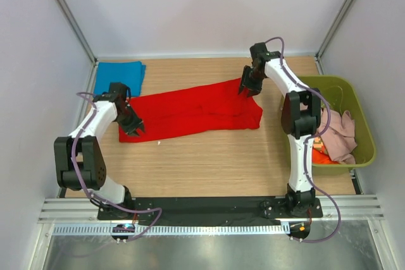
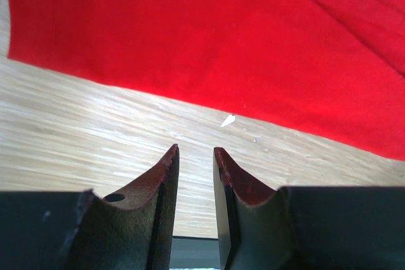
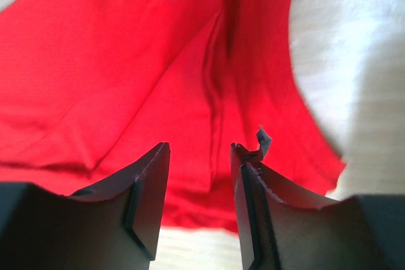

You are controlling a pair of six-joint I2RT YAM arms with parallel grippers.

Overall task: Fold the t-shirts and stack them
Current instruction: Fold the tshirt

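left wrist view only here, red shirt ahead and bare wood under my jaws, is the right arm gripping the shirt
Observer: No. The right jaws stand open above the far right corner of the red shirt, with nothing between them.
Operator: anything folded yet
Observer: A blue shirt lies folded flat at the far left corner of the table, apart from the red one.
Operator: where are the rest
Observer: In a green bin at the right edge. Pink cloth and orange cloth show inside it.
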